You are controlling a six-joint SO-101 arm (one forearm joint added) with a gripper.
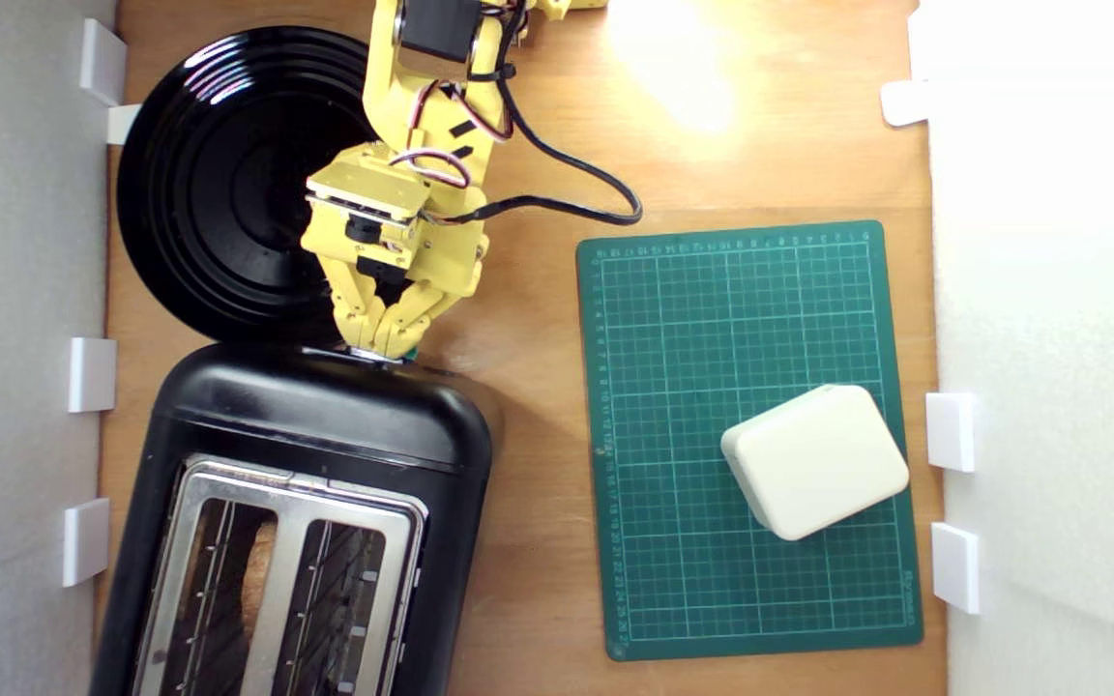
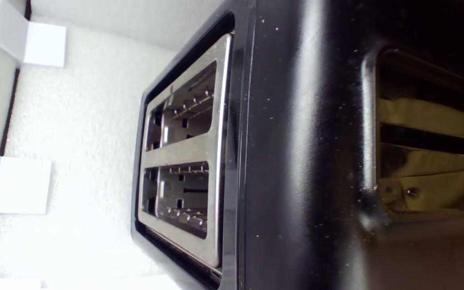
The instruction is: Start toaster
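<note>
At the far left of the exterior frame a pale foam wall (image 1: pixel 15 290) runs down with little white blocks (image 1: pixel 93 374) clipped along its edge, and hard against it at the lower left sits the toaster (image 1: pixel 325 425), glossy black, silver top plate (image 1: pixel 301 503) up, something bready low in the left-hand slot (image 1: pixel 257 570). Above it, upper left, the round black plate (image 1: pixel 219 184) lies just beside the toaster's end. Now the action: the yellow arm comes down from the top centre and the pincer (image 1: pixel 385 350) is right at the toaster's near end wall, fingers drawn together to a point, with a speck of teal showing just at the tips, most likely their own covering. Whether the tips sit on top of the lever or merely beside it, I cannot tell from here. The wrist view shows the black side (image 2: pixel 304 161) close up and a yellow reflection in the gloss, but not the lever clearly. To do this well, I'd say keep the closed tips squarely over the lever and press straight down along the end wall until it latches; a slanted push could slip off that small tab or shove the toaster. Moving right, bare wooden counter (image 1: pixel 538 541), then a green cutting mat (image 1: pixel 673 435) with a cream box (image 1: pixel 813 461) on it, well apart, and a white wall (image 1: pixel 1060 338) at the far right.
</note>
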